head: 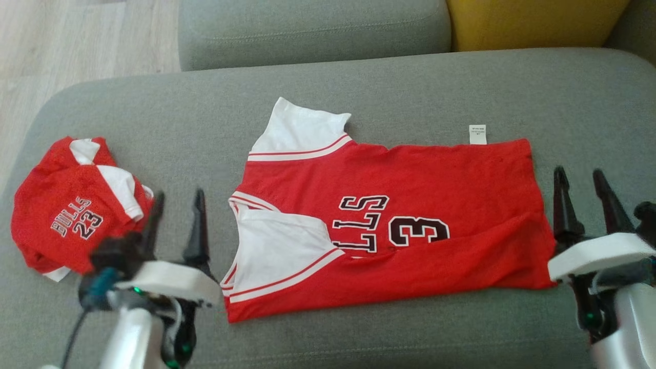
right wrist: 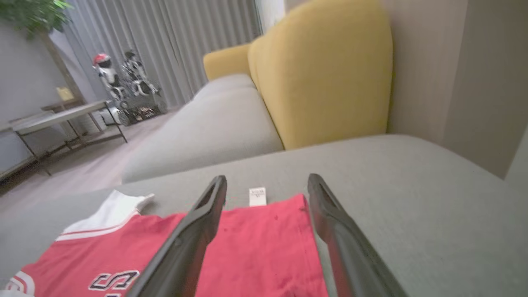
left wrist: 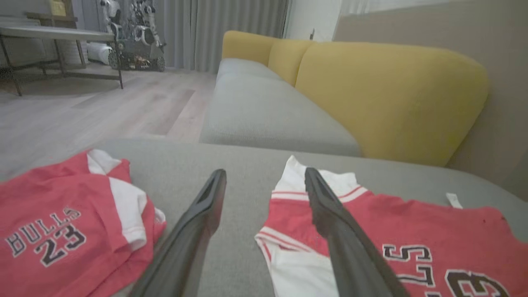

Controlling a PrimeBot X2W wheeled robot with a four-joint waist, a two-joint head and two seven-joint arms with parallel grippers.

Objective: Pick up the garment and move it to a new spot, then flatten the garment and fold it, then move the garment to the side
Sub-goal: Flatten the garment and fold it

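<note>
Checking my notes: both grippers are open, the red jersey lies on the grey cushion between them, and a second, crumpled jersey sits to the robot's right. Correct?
One slip: the crumpled jersey sits to the robot's left, beside the left gripper, as the head view shows. The rest stands.

Jersey (head: 400, 220) lies between spread left claw (head: 179, 193) and right claw (head: 579, 171).

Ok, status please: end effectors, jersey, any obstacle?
Left end effector open, empty. Right end effector open, empty. Jersey partly folded on sofa. Second jersey bunched at left.
</note>
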